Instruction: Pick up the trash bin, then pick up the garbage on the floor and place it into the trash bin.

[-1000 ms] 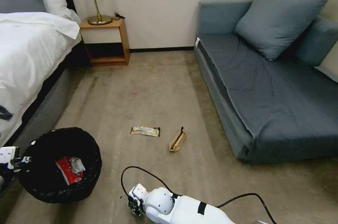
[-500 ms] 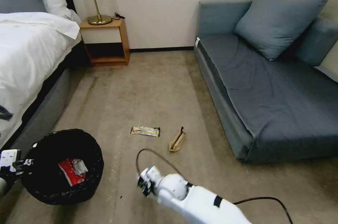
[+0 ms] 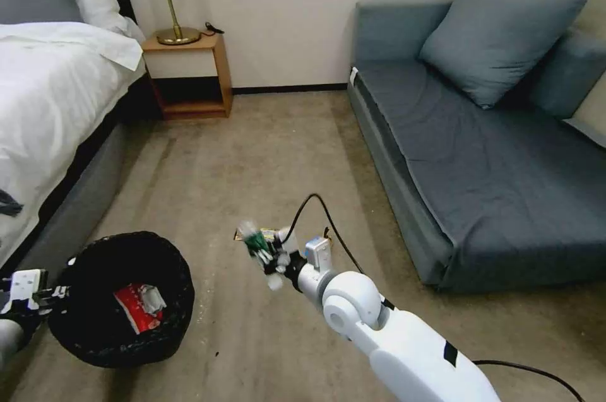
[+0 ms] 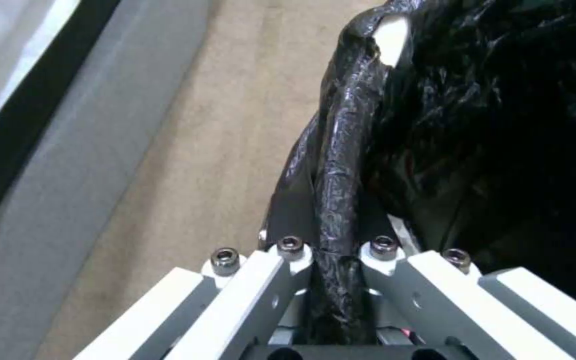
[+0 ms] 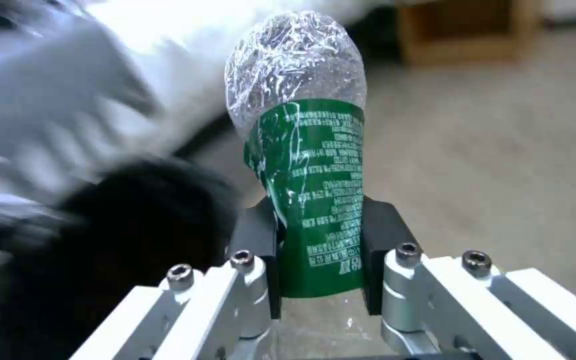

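My right gripper (image 5: 320, 250) is clamped tight on the clear bottle (image 5: 305, 165), pads squeezing its green label, and I hold it above the carpet (image 3: 265, 137) just right of the trash bin (image 3: 123, 298). My left gripper (image 4: 336, 260) pinches the bin's bag-covered rim at near left. A red-white wrapper (image 3: 140, 306) lies inside; the gold-black wrapper (image 3: 273, 235) sits behind the bottle.

Glossy crinkled plastic bin liner (image 4: 341, 165); matt carpet (image 3: 265, 156).
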`<state>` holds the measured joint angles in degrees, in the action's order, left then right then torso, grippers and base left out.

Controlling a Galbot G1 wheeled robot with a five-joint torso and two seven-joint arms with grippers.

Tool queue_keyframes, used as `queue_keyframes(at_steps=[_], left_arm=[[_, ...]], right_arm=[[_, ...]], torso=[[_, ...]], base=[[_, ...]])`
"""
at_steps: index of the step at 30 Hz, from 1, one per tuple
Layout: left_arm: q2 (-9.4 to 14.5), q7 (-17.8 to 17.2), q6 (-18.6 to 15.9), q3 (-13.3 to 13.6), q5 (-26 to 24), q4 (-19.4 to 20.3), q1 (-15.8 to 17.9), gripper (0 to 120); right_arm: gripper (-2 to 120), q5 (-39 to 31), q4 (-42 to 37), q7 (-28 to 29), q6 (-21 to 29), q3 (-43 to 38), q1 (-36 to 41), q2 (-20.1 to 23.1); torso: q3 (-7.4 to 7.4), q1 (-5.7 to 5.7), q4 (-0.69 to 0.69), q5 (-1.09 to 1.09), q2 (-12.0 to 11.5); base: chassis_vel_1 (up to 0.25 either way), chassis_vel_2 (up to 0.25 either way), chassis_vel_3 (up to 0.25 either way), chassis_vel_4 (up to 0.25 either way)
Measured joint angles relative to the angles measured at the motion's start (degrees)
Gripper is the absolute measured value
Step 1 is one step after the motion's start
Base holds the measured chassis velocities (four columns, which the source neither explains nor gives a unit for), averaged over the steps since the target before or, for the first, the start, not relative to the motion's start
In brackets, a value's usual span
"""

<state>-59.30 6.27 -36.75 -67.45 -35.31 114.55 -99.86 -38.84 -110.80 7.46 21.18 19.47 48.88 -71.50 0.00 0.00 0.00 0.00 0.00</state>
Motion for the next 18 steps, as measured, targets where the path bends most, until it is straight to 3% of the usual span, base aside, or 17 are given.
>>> queue_keyframes(at_steps=[5, 13, 18], left_arm=[[-0.2, -0.2, -0.1, 0.3, 0.0, 0.6, 0.0, 3], [-0.3, -0.3, -0.3, 0.2, 0.0, 1.0, -0.6, 3], [-0.3, -0.2, -0.3, 0.0, -0.1, 1.5, -0.8, 3]], right_arm=[[21, -0.3, 0.3, -1.8, -4.3, 7.2, -4.5, -3.4], [21, -1.5, 11.8, 1.0, -8.3, 17.6, -12.4, -15.7], [21, -0.8, 15.7, 1.6, -9.5, 19.8, -13.9, -18.5]], torso=[[0.00, 0.00, 0.00, 0.00, 0.0], [0.00, 0.00, 0.02, -0.02, 0.0], [0.00, 0.00, 0.01, -0.02, 0.0]], base=[[0.000, 0.000, 0.000, 0.000], [0.000, 0.000, 0.000, 0.000], [0.000, 0.000, 0.000, 0.000]])
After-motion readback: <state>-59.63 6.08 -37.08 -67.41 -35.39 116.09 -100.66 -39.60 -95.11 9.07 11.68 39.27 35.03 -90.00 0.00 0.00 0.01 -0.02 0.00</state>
